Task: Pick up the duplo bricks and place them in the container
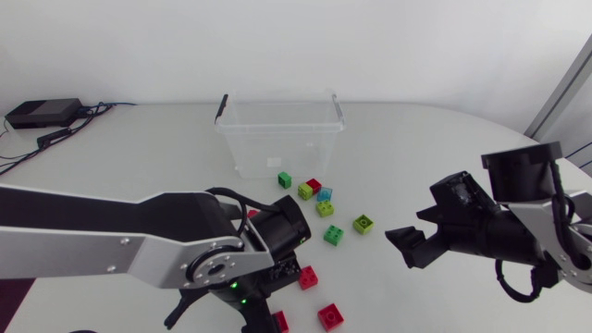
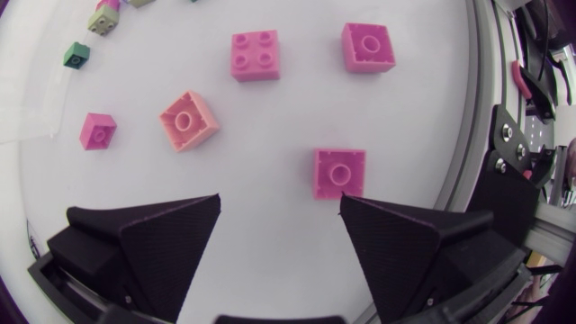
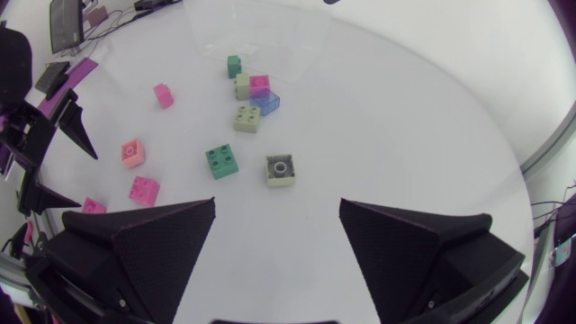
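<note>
Left wrist view: left jaws are standing wide apart and holding nothing, hanging over the counter; a red brick is lying stud-down just ahead of the gap, nearer one finger than the other and touching neither.
Step in hand: judging by this, the left arm is lining up a first pick on that red brick; grasp not yet made.
Next move: it is looking like a small sideways shift to centre the brick in the gap, then a drop so both fingers are bracketing it on two flat sides, then a close. The orange brick beside it is sitting well apart, so there is little risk of bumping it.
Farther red bricks: two more are lying ahead of the left jaws, apart from each other.
Right wrist view: right jaws are also standing apart and empty, hovering above the counter; a pale green brick is lying ahead of them and a dark green brick just beside that.
Right arm: it is coming in from its own side and sitting well apart from the left one.
Middle cluster: lime, blue, red and green bricks are bunching near the front wall of the container, some touching.
Container: a clear tub is standing upright and open at the far side of the counter; no brick is showing inside it, so every brick I can see is waiting on the counter.
</note>
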